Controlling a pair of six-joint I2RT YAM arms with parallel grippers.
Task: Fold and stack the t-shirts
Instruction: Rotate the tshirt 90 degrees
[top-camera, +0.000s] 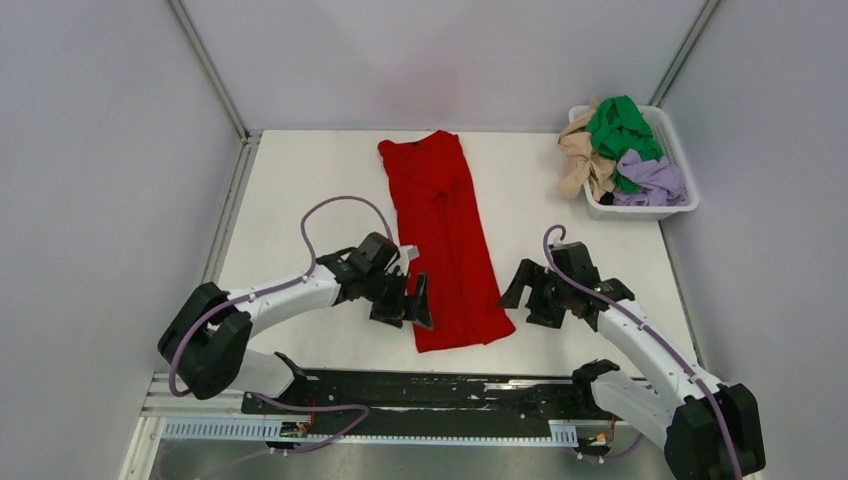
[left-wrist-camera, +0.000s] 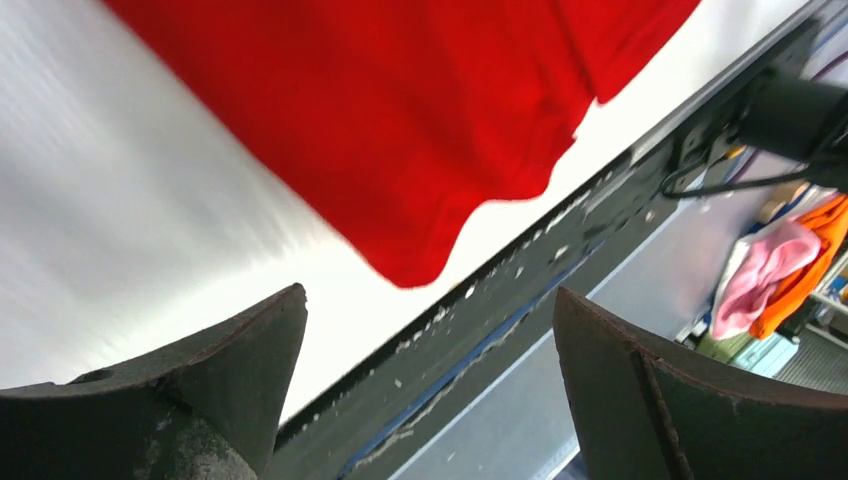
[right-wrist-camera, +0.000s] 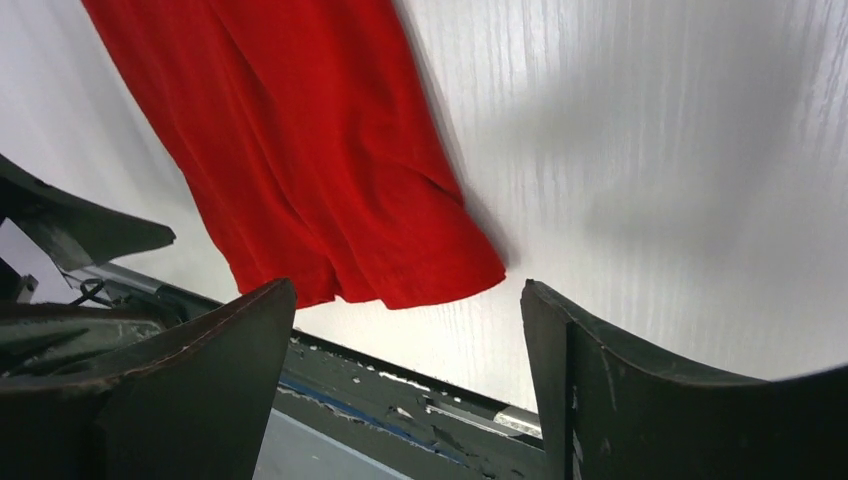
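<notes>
Flanking the near hem of the red t-shirt (top-camera: 440, 230), the left gripper (top-camera: 405, 303) and right gripper (top-camera: 530, 293) both gape wide, holding nothing. The shirt lies as a long narrow strip on the table (top-camera: 300, 180), collar farthest. At the far right, the white basket (top-camera: 686, 206) holds three crumpled t-shirts: green t-shirt (top-camera: 620, 128), lavender t-shirt (top-camera: 655, 180), and beige t-shirt (top-camera: 580, 155) spilling over the left rim.

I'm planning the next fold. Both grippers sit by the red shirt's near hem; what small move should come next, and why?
Probably lower both onto the near hem corners and pinch. The red shirt lies in a long strip, and the left gripper and right gripper flank its near end, open and empty, so folding that hem toward the collar seems next.
</notes>
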